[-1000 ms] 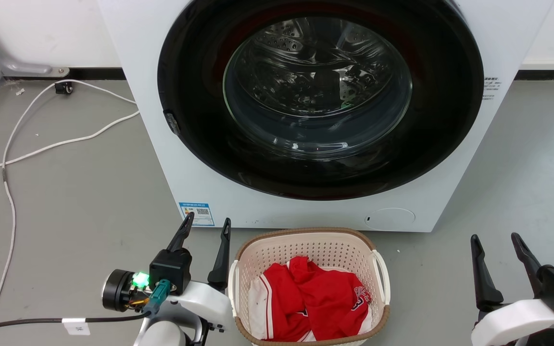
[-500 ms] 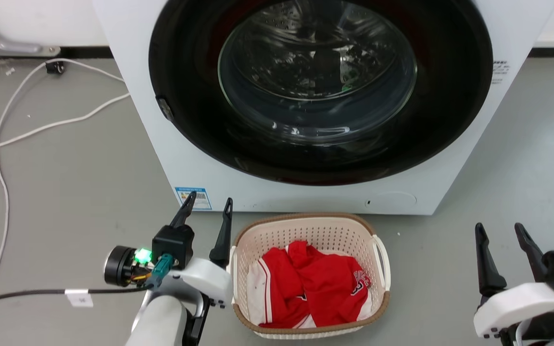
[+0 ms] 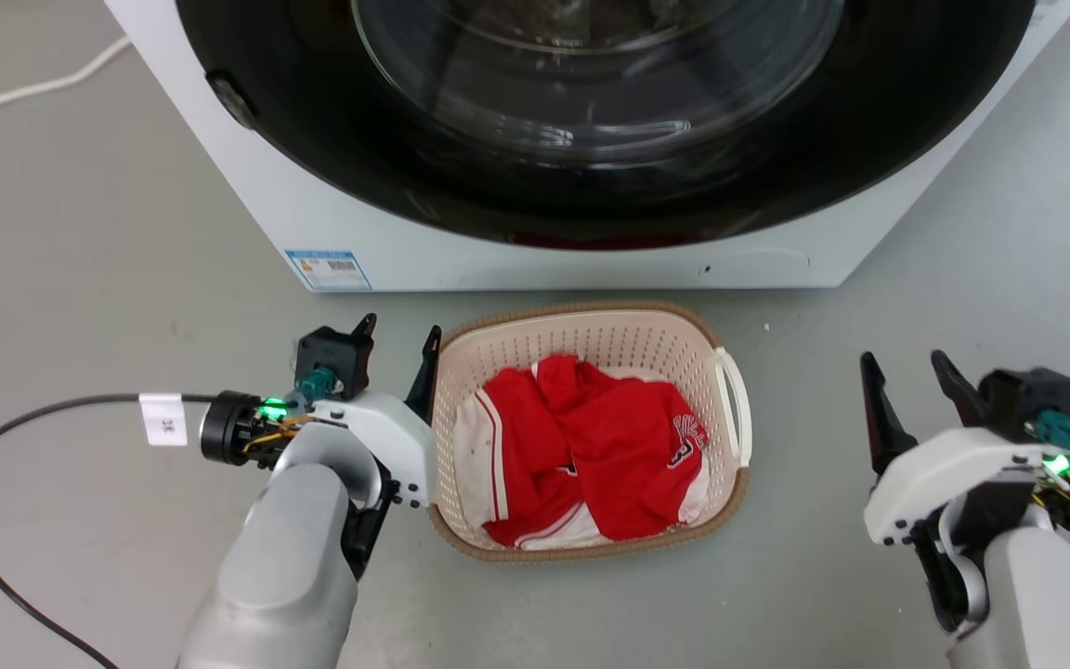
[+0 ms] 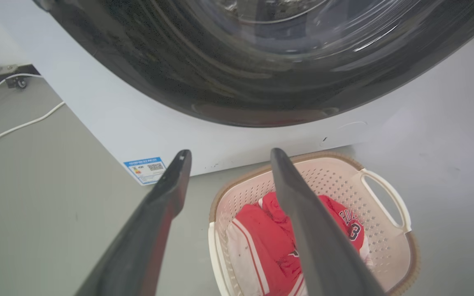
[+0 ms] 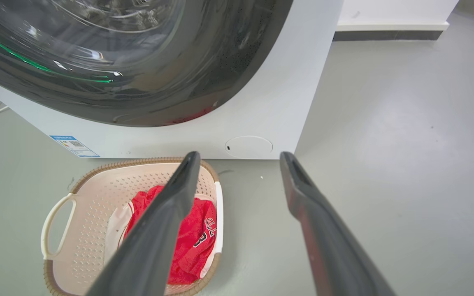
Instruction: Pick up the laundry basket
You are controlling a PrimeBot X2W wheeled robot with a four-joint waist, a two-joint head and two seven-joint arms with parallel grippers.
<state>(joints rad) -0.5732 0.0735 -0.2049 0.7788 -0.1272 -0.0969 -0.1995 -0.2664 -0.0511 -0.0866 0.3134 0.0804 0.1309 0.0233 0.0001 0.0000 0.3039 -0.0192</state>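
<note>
Risk: tipping the cream perforated plastic laundry basket (image 3: 581, 312) by lifting one-sidedly. Fingers spread and empty on both: left gripper (image 3: 401, 326) just beside it, right gripper (image 3: 902, 358) farther off.

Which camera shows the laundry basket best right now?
Head view: the laundry basket shows whole from above, rim almost fully clear. In the left wrist view a finger crosses it and the frame cuts its near end; in the right wrist view a finger crosses it too.
</note>
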